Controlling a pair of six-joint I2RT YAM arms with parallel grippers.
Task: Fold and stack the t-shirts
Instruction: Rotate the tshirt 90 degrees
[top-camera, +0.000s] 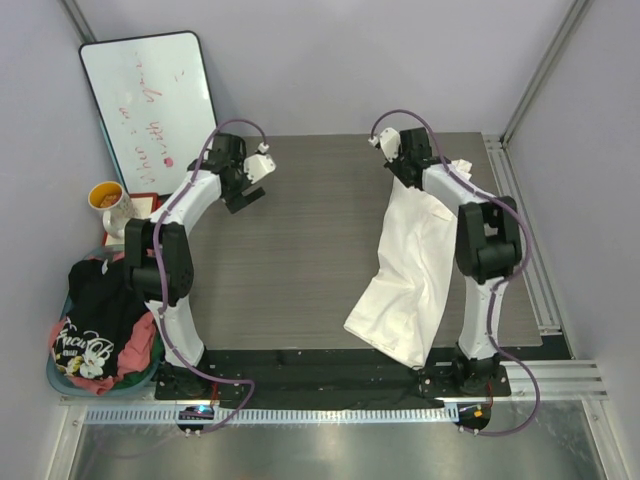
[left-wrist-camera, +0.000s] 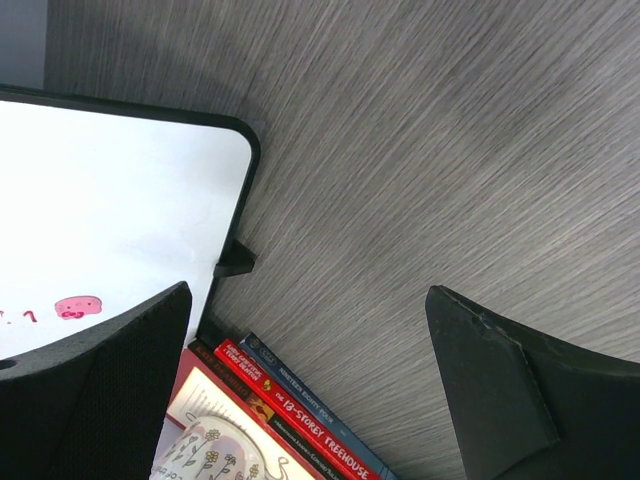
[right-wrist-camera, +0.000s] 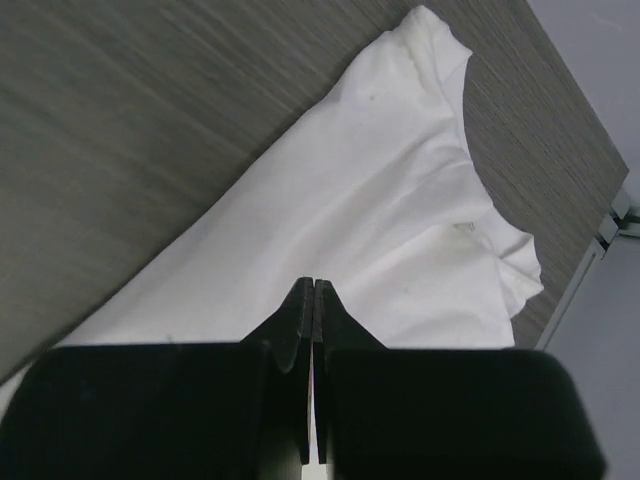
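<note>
Right end effector (right-wrist-camera: 314, 292): pinched shut, a sliver of the white t-shirt (right-wrist-camera: 380, 200) seemingly caught between the tips.
Left end effector (left-wrist-camera: 308, 300): spread wide, holding nothing, above bare counter (left-wrist-camera: 450, 150).
Shirt: trails from the right tips back toward that arm's base (a crumpled strip, not spread).
Doing it well: I'd lower it flat, then bring the left one to the opposite corner and tension out wrinkles.

The red spine of a paperback book (left-wrist-camera: 300, 418), lying near the left, reads "The 13-Storey Treehouse". Red handwriting on the black-framed whiteboard (top-camera: 150, 100) at far left and pale lettering on the black t-shirt (top-camera: 98, 305) stay illegible.
</note>
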